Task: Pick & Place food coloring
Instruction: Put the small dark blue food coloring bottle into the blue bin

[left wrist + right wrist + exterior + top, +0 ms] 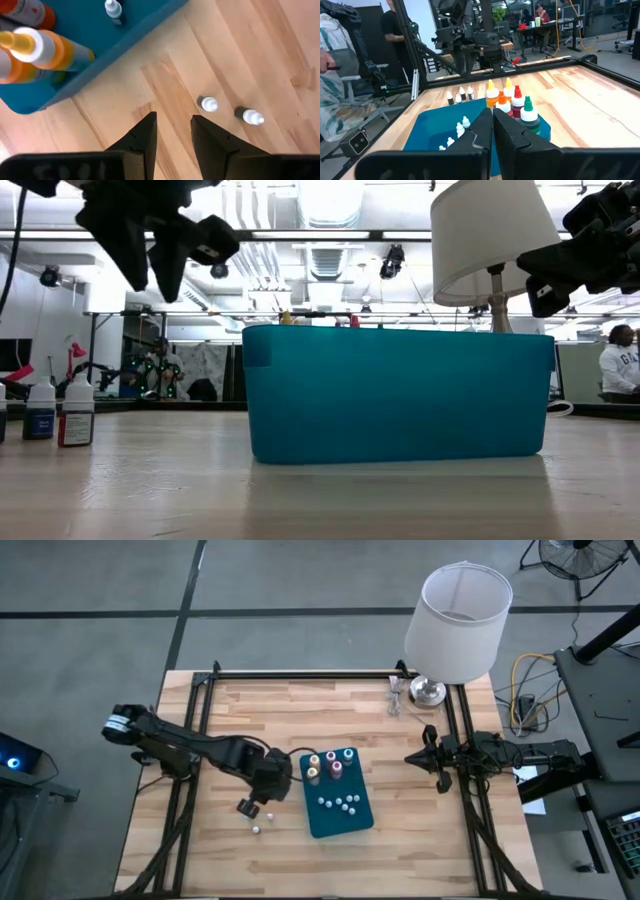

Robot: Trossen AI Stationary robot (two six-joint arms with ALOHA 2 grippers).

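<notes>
The left arm reaches in from the table's left edge, and the left gripper (252, 802) hangs above the bare wood just left of the teal tray (352, 823). Its fingers (145, 137) stand a narrow gap apart with nothing between them. Below it, a few small white-capped food coloring bottles (208, 104) stand loose on the table (250, 720), near the tray but apart from it (the right wrist view shows four in a row).

Inside the tray, the taller bottles (324, 764) cluster at the far end, with yellow, orange, red and green tops, and several tiny white ones (340, 803) sit at the near end.

At the table's right edge the right gripper (430, 755) waits, well clear of the tray, its fingers pressed together and empty. A white lamp (455, 625) stands in the far right corner.
</notes>
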